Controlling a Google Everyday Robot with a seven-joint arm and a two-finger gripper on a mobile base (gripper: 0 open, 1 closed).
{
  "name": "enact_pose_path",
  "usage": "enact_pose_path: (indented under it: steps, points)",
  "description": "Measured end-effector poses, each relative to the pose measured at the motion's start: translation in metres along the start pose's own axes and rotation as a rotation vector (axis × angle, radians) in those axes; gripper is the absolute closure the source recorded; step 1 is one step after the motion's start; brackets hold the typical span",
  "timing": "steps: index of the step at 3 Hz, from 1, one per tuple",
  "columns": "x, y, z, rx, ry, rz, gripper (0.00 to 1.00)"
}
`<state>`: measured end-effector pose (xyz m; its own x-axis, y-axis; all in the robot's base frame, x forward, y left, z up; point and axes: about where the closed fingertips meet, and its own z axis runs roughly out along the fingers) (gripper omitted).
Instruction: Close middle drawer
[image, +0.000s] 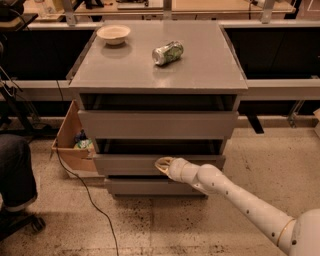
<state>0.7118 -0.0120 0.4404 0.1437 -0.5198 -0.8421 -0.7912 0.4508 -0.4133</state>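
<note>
1. My gripper (164, 165) sits against the flat front of the middle drawer (125, 164), just right of the front's centre and touching it. It is shut and holds nothing.
2. My one arm (240, 200) runs from the near right corner of the scene, up and left, to the gripper.
3. The middle drawer is the second of three grey fronts. It stands a little out toward the near side, with a dark strip of its inside showing above the front.
4. Above it: one taller front (157, 125). Below it: one narrow front (145, 186).
5. The cabinet top (200, 70) carries two items, well apart: one pale bowl (113, 34), upright at the far left, and one can (168, 52), lying on its side near the middle.
6. Left of the cabinet: one open cardboard box (67, 145) on the floor.
7. One dark cable (95, 210) trails across the floor from the box side toward the near edge.
</note>
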Motion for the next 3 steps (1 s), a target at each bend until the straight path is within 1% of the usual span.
enact_pose_path:
  steps: [1, 2, 3]
  points:
    - [-0.0057, -0.0001, 0.0043, -0.002, -0.018, -0.002, 1.00]
    - [-0.0052, 0.0027, 0.0006, 0.003, -0.035, 0.005, 1.00]
    - [-0.0087, 0.0046, 0.0014, 0.031, -0.038, -0.027, 1.00]
